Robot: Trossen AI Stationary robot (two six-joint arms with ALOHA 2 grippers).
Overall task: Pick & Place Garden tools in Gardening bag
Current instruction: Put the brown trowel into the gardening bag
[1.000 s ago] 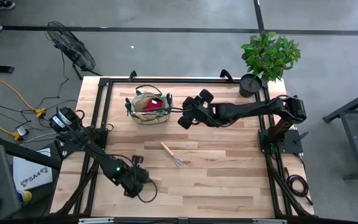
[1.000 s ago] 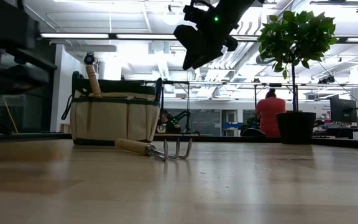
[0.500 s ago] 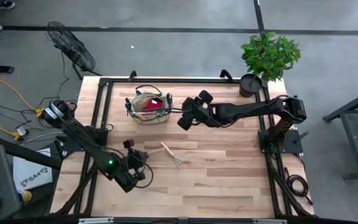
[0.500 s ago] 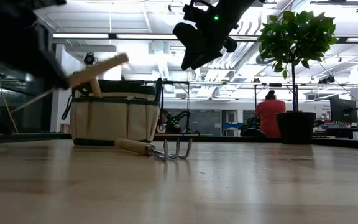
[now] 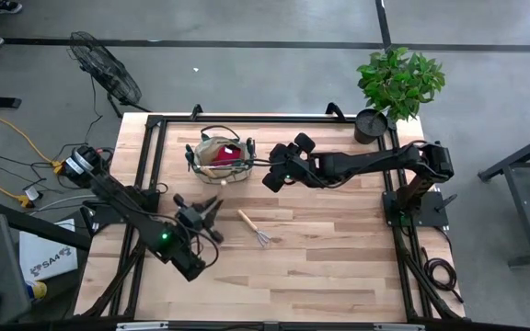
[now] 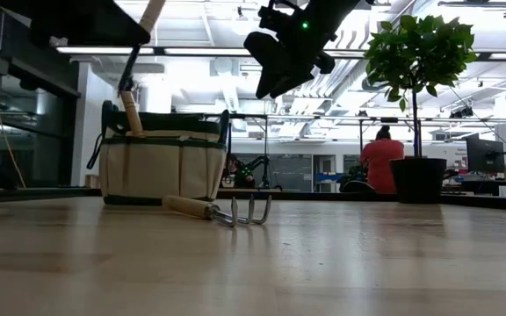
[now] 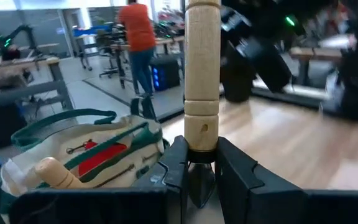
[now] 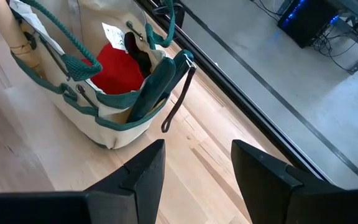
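My left gripper (image 5: 201,211) is shut on a wooden-handled trowel (image 7: 202,74) and is raised above the table, just near of the gardening bag (image 5: 221,158). The beige, green-trimmed bag stands on its base at the far left of the table. It holds a red cloth item (image 8: 114,74) and another wooden-handled tool (image 7: 55,175). A wooden-handled hand rake (image 5: 255,228) lies flat on the table, near of the bag. My right gripper (image 5: 272,176) is open and empty, raised just right of the bag. The trowel's blade shows below the fingers. My left gripper pinches the trowel between its two fingers (image 7: 176,167) at the blade end of the wooden handle (image 7: 201,144), where the dark metal neck begins. The handle sticks out past the fingertips toward the bag. The trowel is lifted clear of the table.
A potted green plant (image 5: 396,85) stands at the table's far right corner. Bare wood (image 5: 339,267) lies near and right of the rake. People and desks show in the room beyond the table.
My left gripper has risen from the near left part of the table and gone toward the far edge and the bag, carrying the trowel. The trowel is now lifted higher, and its handle has tipped up toward the bag.
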